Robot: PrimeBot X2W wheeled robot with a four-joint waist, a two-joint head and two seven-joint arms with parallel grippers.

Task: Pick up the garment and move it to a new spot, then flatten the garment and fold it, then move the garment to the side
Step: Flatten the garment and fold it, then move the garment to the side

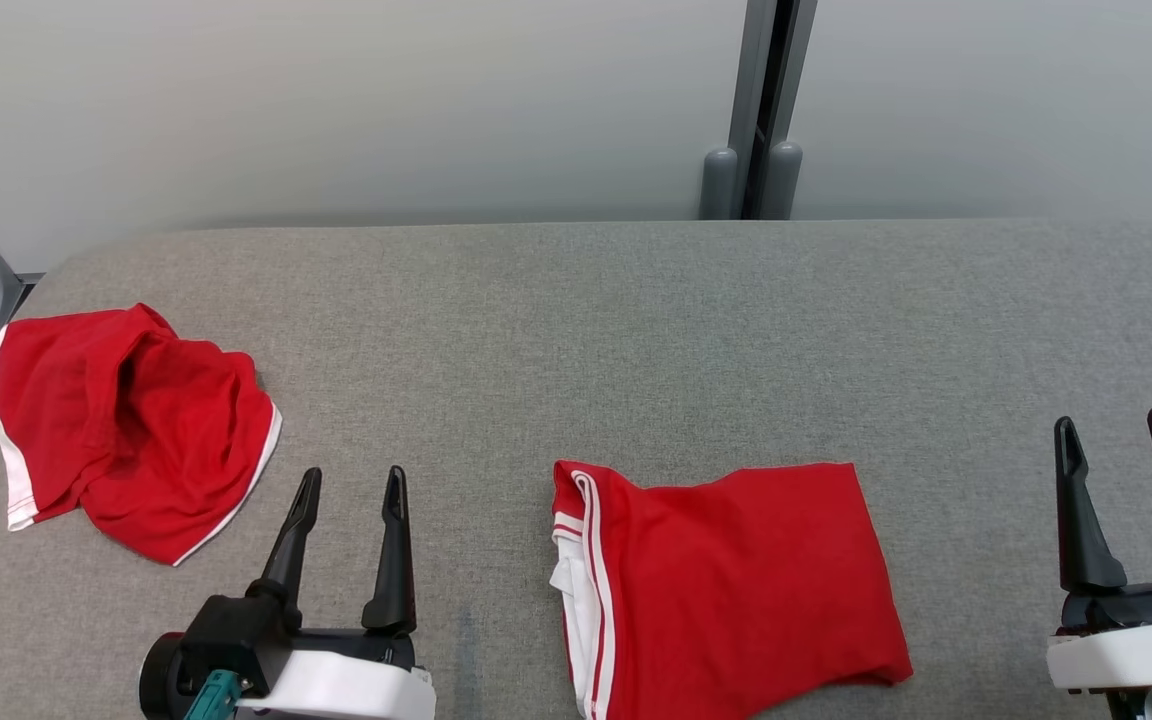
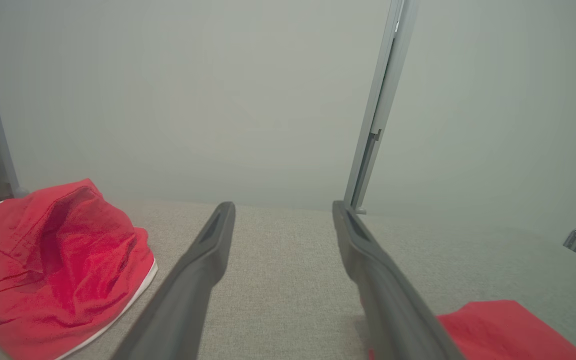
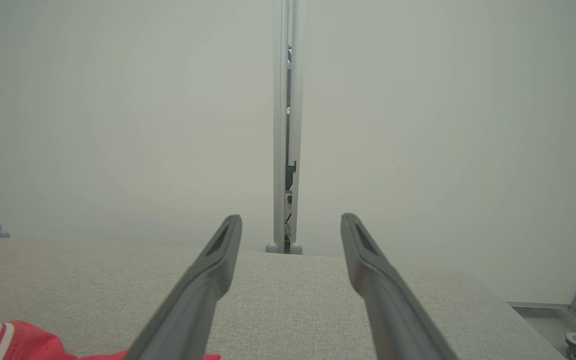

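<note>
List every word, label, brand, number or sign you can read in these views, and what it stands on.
None can be read.
The crumpled red garment and the flat red garment show only white stripes, with no print or tag text.
The grey table, the left tool and the right tool bear no legible marking.

Grey fabric tabletop point(image 1: 636, 330) beneath the left gripper point(image 1: 353, 475) and right gripper point(image 1: 1112, 420); ahead, pale plain wall point(image 1: 336, 100) split by grey metal post point(image 1: 748, 100).

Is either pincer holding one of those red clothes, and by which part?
Nothing is held. The left pincer and right pincer are open and empty, touching neither the folded garment nor the crumpled garment.
</note>
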